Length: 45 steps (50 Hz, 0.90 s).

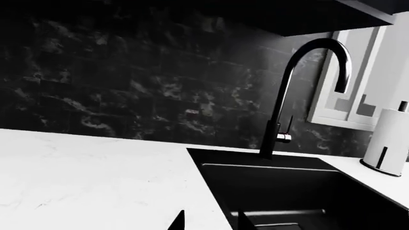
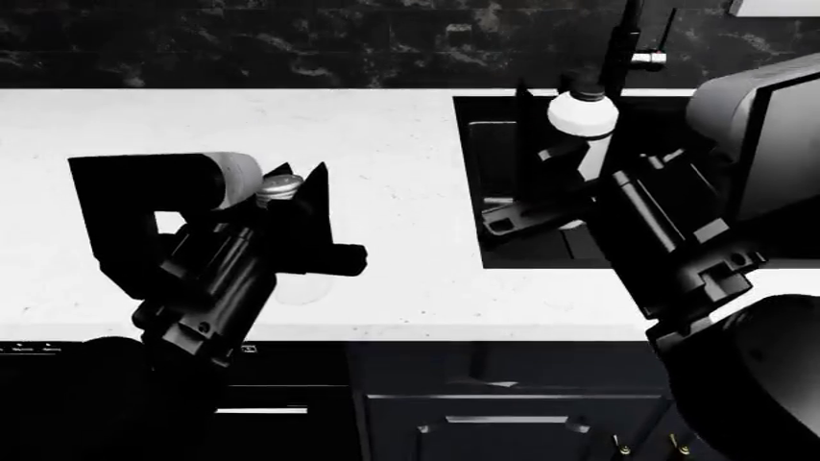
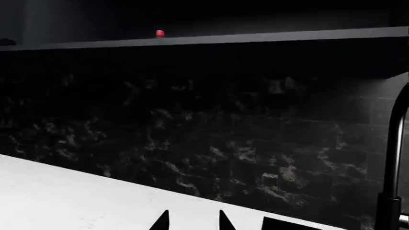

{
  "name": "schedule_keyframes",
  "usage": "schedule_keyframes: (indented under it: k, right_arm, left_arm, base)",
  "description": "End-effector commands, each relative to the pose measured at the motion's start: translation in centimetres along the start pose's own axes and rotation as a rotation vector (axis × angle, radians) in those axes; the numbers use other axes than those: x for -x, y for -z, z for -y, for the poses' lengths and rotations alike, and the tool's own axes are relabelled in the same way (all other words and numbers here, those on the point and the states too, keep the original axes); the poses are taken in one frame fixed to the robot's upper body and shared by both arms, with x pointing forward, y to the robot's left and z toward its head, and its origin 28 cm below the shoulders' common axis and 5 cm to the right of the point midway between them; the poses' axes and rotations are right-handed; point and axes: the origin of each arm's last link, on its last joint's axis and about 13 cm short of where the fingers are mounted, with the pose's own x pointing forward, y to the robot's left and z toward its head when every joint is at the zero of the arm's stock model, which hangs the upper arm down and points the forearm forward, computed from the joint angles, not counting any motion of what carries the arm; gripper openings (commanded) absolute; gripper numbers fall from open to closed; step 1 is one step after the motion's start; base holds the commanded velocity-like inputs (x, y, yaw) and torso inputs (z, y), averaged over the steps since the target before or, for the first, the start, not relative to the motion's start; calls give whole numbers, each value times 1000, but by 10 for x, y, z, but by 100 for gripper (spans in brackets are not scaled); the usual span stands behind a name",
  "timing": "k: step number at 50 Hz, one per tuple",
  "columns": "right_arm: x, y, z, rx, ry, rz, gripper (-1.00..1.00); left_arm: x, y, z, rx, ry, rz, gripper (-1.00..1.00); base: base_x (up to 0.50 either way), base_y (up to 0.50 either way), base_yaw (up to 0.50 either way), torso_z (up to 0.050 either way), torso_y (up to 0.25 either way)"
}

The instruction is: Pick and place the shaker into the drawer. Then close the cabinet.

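Observation:
In the head view the shaker (image 2: 279, 184) shows as a small silver cap above the white counter (image 2: 384, 144). It is held in my left gripper (image 2: 305, 187), whose arm hides its body. That gripper (image 1: 211, 221) is closed on the shaker. My right gripper (image 2: 528, 104) hovers over the sink's left side. The right gripper (image 3: 193, 220) holds a white bottle with a dark cap. The drawer (image 2: 500, 384) seems pulled out, dark, below the counter's front edge.
A black sink (image 2: 513, 182) is set into the counter's right half, with a tall black faucet (image 1: 288, 96) behind it. A white paper-towel roll (image 1: 388, 143) stands right of the sink. Dark marble backsplash (image 3: 191, 143) runs along the back. A small red thing (image 3: 160, 33) sits on a high shelf.

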Motion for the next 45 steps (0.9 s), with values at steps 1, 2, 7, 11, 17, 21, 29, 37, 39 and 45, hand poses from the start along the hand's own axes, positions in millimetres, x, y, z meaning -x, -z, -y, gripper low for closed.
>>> schedule_keyframes:
  k: [1,2,7,11,17,21,29,37,39,45]
  right_arm:
    - [19,21,-6,-51,-18,-32,-100]
    - [19,21,-6,-49,-15,-29,-100]
    - [21,19,-7,-19,22,-25,-100]
    - [21,13,-9,16,49,-25,-100]
    - [18,9,-15,32,30,-41,-100]
    - [16,7,-16,39,26,-53,-100]
    - [15,8,-18,34,21,-49,-100]
    - [16,10,-19,17,17,-52,-100]
    - [16,11,-19,15,18,-53,-100]
    - [16,12,-19,6,14,-56,-100]
  left_arm:
    - [9,18,-6,-8,-29,-32,-100]
    - [9,16,-6,-6,-31,-25,-100]
    - [11,10,-5,-5,-34,0,-100]
    - [14,4,-3,2,-30,15,-100]
    - [19,-3,-2,14,-36,35,-100]
    - [21,-6,-3,15,-42,44,-100]
    - [22,-8,-5,11,-47,57,-100]
    - [23,-6,-8,11,-60,56,-100]
    - [25,-4,-8,9,-60,52,-100]
    - [22,-1,-11,15,-76,41,-100]
  base:
    - [0,0,0,0,0]
    - [0,0,0,0,0]
    - [0,0,0,2,0]
    - [0,0,125,0,2]
    - [0,0,500,0,0]
    - [0,0,500,0,0]
    - [0,0,500,0,1]
    - [0,0,500,0,0]
    - [0,0,500,5,0]
    - [0,0,500,0,0]
